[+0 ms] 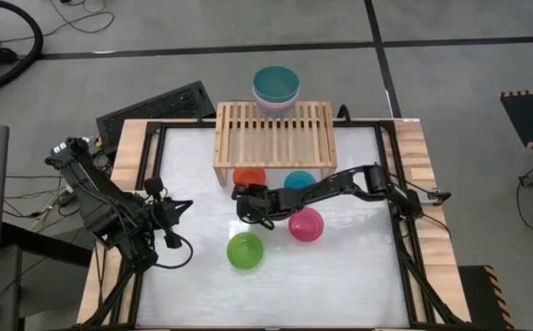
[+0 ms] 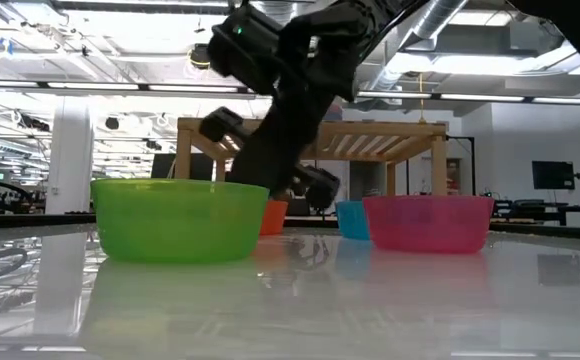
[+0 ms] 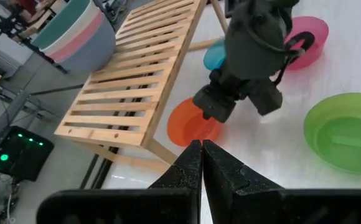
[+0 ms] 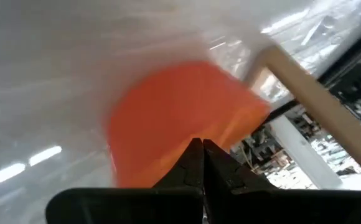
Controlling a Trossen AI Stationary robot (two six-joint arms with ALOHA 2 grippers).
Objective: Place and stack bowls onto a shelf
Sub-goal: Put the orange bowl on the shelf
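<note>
The light-wood shelf [image 1: 274, 136] stands at the table's far edge with bowls on its slats. On it, at the far edge, is a stack of larger bowls [image 1: 276, 87] with the dark teal one on top. The red bowl [image 1: 248, 176] and the cyan bowl [image 1: 299, 180] sit on the table under the shelf's near edge. The magenta bowl [image 1: 306, 223] and the lime green bowl [image 1: 244, 251] stand nearer. My right gripper [image 4: 202, 144] is shut, reaching from the right to just near the red bowl [image 4: 174, 118]. My left gripper [image 3: 202, 146] is shut and waits at the table's left. My right gripper points its shut fingertips at the red bowl's outer wall [image 4: 187, 134], slanting down from the table's near side. I cannot tell whether the tips touch it. The bowl rests on the table.
The right arm [image 1: 340, 187] stretches low across the table above the cyan and magenta bowls. The shelf's legs [image 2: 185, 155] stand close behind the red bowl. Black frame rails [image 1: 156, 165] edge the table. The white table top [image 1: 340, 276] shows bare at the near right.
</note>
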